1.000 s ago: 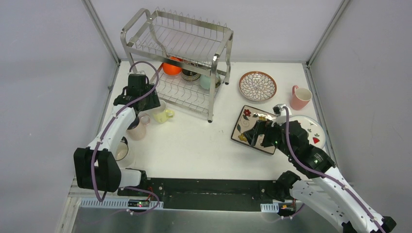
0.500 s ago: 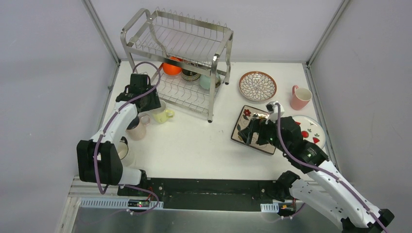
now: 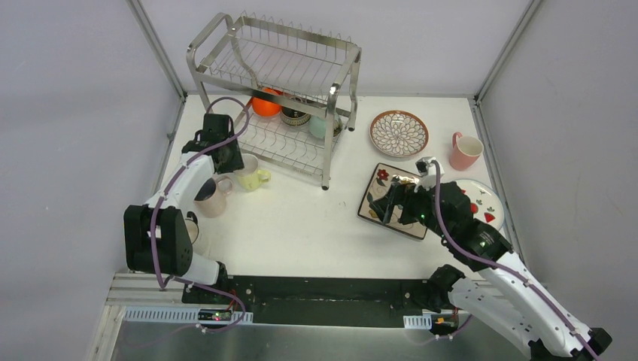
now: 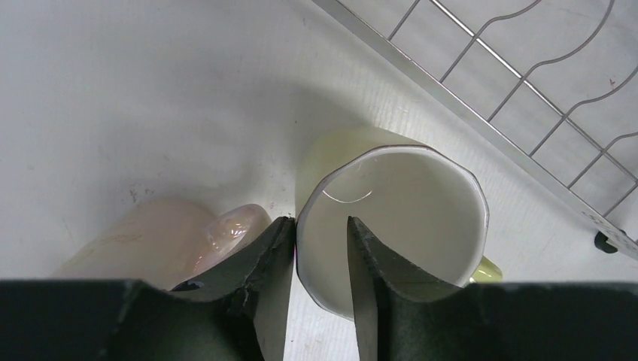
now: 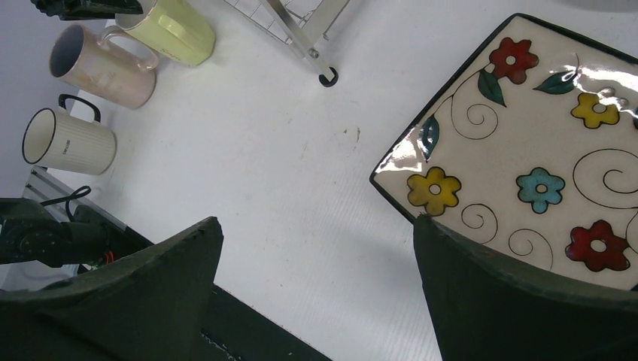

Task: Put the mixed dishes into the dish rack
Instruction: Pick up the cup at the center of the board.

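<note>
My left gripper [image 3: 229, 159] hangs over the yellow-green mug [image 3: 250, 177] beside the dish rack [image 3: 278, 68]. In the left wrist view its jaws [image 4: 320, 219] straddle the mug's [image 4: 399, 203] near rim. One finger touches the outside and the other sits inside, a little short of the wall, so the jaws stand narrowly open. My right gripper [image 3: 387, 203] is wide open above the near-left edge of the square floral plate [image 3: 395, 199]. In the right wrist view one fingertip of that gripper [image 5: 317, 219] lies at the plate's [image 5: 542, 143] corner.
A pale pink mug [image 3: 211, 197] stands against the left gripper's outer finger, and a white mug [image 3: 188, 232] sits nearer the edge. Orange [image 3: 265, 104], tan [image 3: 295, 115] and mint [image 3: 320, 126] bowls sit on the rack's lower shelf. The petal plate [image 3: 399, 133], pink mug [image 3: 464, 150] and red-marked plate [image 3: 485, 199] lie to the right.
The left gripper's jaws have narrowed around the yellow-green mug's rim. The right gripper has shifted slightly over the floral plate's edge and stays wide open.
</note>
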Robot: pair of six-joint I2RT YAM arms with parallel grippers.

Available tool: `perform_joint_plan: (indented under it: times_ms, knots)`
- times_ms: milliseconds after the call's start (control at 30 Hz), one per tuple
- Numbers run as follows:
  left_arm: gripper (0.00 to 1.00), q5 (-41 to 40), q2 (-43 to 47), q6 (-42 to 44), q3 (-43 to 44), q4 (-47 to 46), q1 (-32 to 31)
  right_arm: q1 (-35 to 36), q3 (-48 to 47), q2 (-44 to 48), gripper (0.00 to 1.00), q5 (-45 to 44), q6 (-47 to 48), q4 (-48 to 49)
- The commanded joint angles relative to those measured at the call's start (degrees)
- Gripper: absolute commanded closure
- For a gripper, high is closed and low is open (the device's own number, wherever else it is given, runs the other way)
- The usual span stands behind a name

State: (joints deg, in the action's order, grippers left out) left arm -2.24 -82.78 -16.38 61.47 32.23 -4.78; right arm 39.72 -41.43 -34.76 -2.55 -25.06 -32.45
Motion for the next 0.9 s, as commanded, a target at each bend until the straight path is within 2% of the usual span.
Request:
perform_joint_plan:
  times_ms: [0,300,400,633,867]
  knots:
    - [0.71,2.8,0.5,2.3,1.7,0.4,0.4,-0.1,0.0,1.1,0.0,0.7,-1.6,2.6]
    - [0.99,10.7,4.2,5.6,1.4,0.4,0.3,-0.1,1.6,2.9,0.0,2.0,-5.5,2.2]
    - [1.0,12.6,6.0,5.7,1.0,0.4,-0.5,-0.1,2.2,2.9,0.01,4.8,-6.4,1.9]
    - [1.0,14.0,12.2,4.5,-3.0,-0.4,-5.2,-0.1,4.3,3.1,0.03,5.1,-7.9,0.1]
    - [1.0,20.6,18.9,-0.3,-9.2,-6.0,-7.9,-0.1,9.0,2.2,0.06,11.6,-14.2,9.1]
